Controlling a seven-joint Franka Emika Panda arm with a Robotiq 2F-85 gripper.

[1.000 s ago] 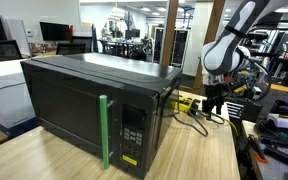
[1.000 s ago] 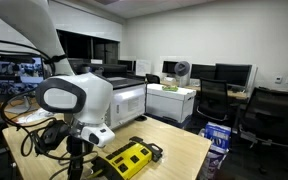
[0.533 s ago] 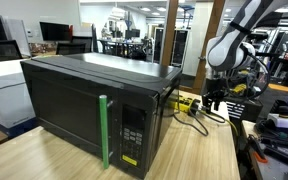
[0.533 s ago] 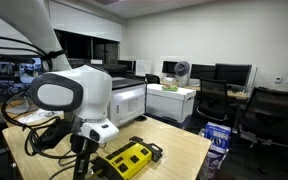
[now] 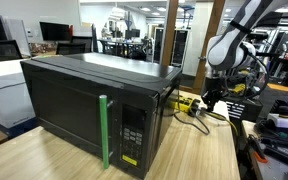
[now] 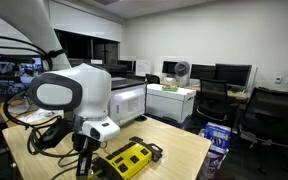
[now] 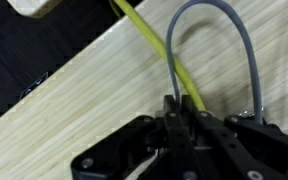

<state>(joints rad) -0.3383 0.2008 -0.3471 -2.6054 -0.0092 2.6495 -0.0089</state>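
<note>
Your pincer (image 7: 181, 122) is nearly closed, its black, hard-edged fingers (image 7: 197, 130) showing at the bottom of the wrist view with a grey cable caught between them. Just past the fingertips a thin yellow cable (image 7: 149, 45) runs diagonally across the counter (image 7: 74, 110), and the smooth grey cable (image 7: 252, 60) arches in a tall loop beside it; the yellow one passes close to the fingers, and whether it touches them you cannot tell from here. The counter is pale wood with fine straight grain, matte and flat.

In an exterior view the pincer (image 5: 211, 102) hangs low over the far end of the counter (image 5: 199, 150), beneath the arm's rounded white shell. Near it lies the yellow power strip (image 5: 189, 103), a boxy plastic block with black cords trailing off. In an exterior view it (image 6: 126, 158) shows as a long yellow slab with dark sockets, just beside the pincer (image 6: 81, 165).

The black microwave (image 5: 94, 105) fills the near side of the counter (a glossy rectangular box with a dark glass door). A bright green strip (image 5: 104, 132) stands upright along the door's edge, next to the keypad (image 5: 133, 133).
</note>
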